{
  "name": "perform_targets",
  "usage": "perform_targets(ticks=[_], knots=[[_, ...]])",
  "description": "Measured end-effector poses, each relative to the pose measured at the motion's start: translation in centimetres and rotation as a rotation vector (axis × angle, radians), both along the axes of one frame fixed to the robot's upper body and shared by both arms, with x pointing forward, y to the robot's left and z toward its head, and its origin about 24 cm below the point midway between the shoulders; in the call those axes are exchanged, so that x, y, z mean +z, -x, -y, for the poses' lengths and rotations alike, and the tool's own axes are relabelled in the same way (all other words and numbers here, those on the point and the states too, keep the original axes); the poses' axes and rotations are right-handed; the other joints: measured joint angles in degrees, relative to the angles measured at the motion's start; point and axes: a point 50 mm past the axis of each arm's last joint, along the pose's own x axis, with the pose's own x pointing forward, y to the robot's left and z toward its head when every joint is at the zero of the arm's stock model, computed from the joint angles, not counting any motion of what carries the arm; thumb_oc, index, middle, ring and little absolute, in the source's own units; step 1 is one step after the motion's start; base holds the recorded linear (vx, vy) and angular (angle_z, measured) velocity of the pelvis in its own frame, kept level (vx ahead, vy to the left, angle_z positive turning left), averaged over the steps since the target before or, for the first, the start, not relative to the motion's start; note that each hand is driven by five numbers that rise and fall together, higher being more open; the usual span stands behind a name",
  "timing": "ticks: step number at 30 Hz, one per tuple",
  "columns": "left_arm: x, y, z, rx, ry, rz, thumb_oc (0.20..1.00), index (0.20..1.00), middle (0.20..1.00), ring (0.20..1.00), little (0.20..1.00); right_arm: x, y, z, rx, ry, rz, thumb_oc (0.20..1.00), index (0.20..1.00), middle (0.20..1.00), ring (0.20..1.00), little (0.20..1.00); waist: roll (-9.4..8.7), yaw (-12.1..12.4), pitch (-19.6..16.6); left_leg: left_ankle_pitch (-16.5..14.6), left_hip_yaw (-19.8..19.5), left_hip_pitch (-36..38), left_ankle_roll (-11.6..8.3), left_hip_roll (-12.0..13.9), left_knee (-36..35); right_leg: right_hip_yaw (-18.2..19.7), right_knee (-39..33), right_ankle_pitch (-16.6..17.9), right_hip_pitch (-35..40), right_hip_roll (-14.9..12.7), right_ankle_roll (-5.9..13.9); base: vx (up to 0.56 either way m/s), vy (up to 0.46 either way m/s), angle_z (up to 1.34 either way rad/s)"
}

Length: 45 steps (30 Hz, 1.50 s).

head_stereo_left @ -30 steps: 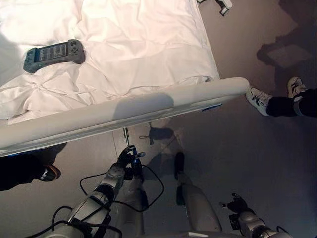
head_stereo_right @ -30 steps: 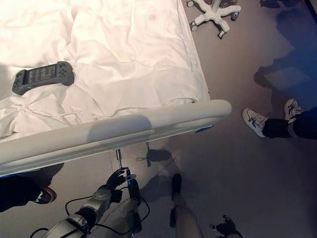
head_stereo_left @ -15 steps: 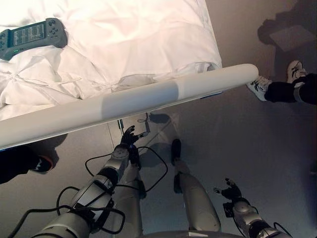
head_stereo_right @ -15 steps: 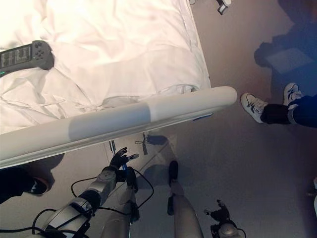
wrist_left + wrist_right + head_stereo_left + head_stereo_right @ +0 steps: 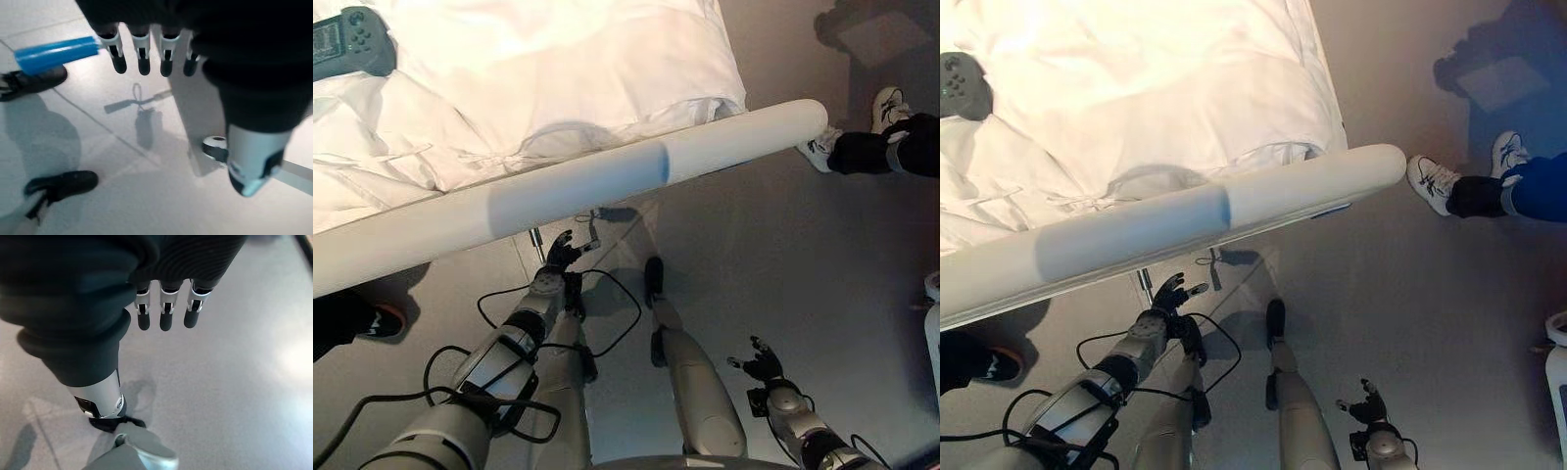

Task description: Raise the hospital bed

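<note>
Now | left hand (image 5: 557,257) relaxed, empty, below bed footboard (image 5: 578,186) | right hand (image 5: 761,363) relaxed, empty, low

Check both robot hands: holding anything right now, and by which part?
Nothing is held. The left robot hand is open below the bed's footboard rail, near the blue-handled crank but not gripping it. The right robot hand hangs open over the floor.

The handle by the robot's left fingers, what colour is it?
Bright blue; the handle shows best in the left wrist view.
</note>
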Motion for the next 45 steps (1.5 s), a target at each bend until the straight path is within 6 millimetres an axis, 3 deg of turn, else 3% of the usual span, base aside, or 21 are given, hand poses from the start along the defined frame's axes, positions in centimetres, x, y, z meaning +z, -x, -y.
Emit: perform_targets(ticks=[10, 17, 30, 36, 45], knots=[[-0.2, 0.4, -1.9, 0.076, 0.013, -0.015, 1.0, 1.0, 1.0, 1.0, 1.0, 0.3, -0.6, 0.0, 0.003, 0.0, 0.02, 1.0, 1.0, 1.0, 1.0, 1.0, -1.55, -0.03, 0.6, 0.27, 0.26, -3.83, -0.03, 0.25, 0.94, 0.31, 0.08, 0.71, -3.56, 0.31, -0.24, 0.0, -0.022, 0.0], [0.7, -0.2, -2.7, 0.109, 0.023, 0.01, 1.0, 1.0, 1.0, 1.0, 1.0, 1.4, -2.0, -0.5, 0.016, -0.005, 0.095, 1.0, 1.0, 1.0, 1.0, 1.0, -2.67, -0.12, 1.24, 0.51, -2.85, -9.38, -0.48, 1.02, 3.82, -2.21, 0.23, 1.26, -6.39, 0.69, -0.84, 0.0, -0.041, 0.14], [3.5, -1.5, -4.8, 0.164, -0.005, 0.081, 1.0, 1.0, 1.0, 1.0, 1.0, 2.8, -3.4, -0.9, 0.038, -0.022, 0.182, 1.0, 1.0, 1.0, 1.0, 1.0, -4.33, 0.27, 1.99, 0.91, -7.77, -17.38, -0.48, 1.03, 8.38, -6.02, 1.0, 1.66, -9.87, 0.6, -1.36, 0.01, -0.012, 0.14], [4.0, -1.8, -4.8, 0.172, 0.008, 0.095, 1.0, 1.0, 1.0, 1.0, 1.0, 2.7, -3.4, -1.1, 0.047, -0.027, 0.183, 1.0, 1.0, 1.0, 1.0, 1.0, -4.84, 0.24, 2.22, 0.9, -9.09, -19.23, -0.49, 1.05, 9.49, -7.13, 1.01, 1.74, -10.53, 0.7, -1.45, 0.01, 0.007, 0.07], [6.4, -3.1, -4.8, 0.171, 0.004, 0.156, 1.0, 1.0, 1.0, 1.0, 1.0, 3.0, -3.6, -1.3, 0.053, -0.04, 0.204, 1.0, 1.0, 1.0, 1.0, 1.0, -5.15, 0.11, 2.33, 0.89, -10.22, -22.51, -0.5, 1.09, 11.0, -7.77, 1.02, 2.14, -12.48, 0.77, -1.59, 0.0, 0.005, 0.02]])
